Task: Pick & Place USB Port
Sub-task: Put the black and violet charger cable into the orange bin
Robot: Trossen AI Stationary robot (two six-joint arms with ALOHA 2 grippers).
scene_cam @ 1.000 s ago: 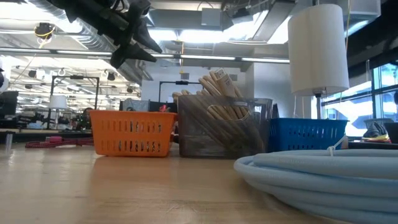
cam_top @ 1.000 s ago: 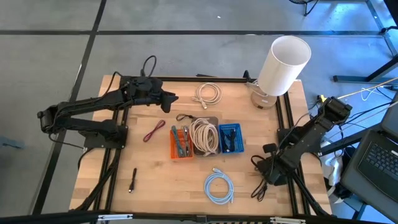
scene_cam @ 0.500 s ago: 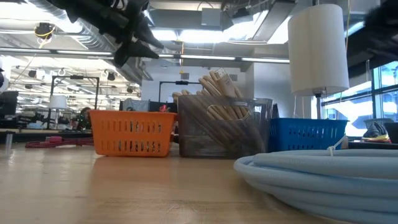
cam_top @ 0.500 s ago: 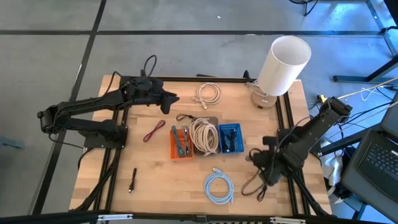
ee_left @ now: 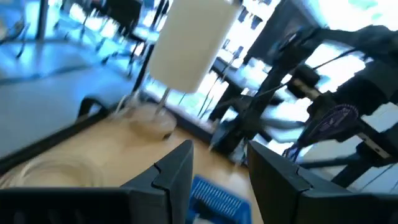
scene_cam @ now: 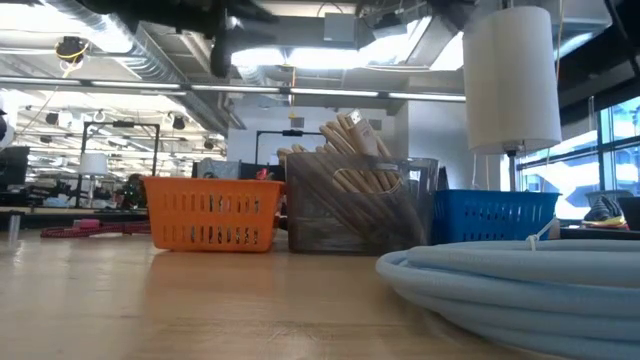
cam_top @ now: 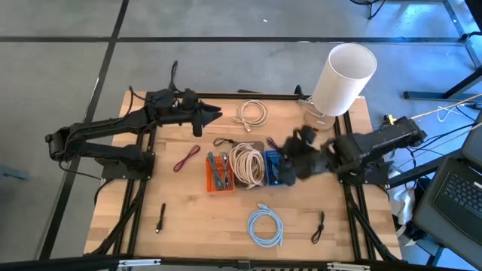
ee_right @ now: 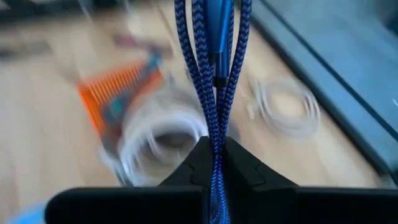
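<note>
Since a second ago the right arm has swung inward from the table's right edge, and the right gripper (cam_top: 292,154) now hangs blurred over the blue bin (cam_top: 274,167). Its fingers (ee_right: 242,167) are pinched on a blue cable (ee_right: 212,74), a folded braided loop with a blue plug between the strands. Beyond the gripper lie the beige coil (ee_right: 161,134) in the clear bin, the orange bin (ee_right: 115,93) and a white cable (ee_right: 283,109) on the wood. A small black cable (cam_top: 319,223) lies well in front of it, near the table's front right. The left gripper (cam_top: 212,115) hovers far off, beside the white cable, fingers (ee_left: 171,174) parted with nothing between them.
</note>
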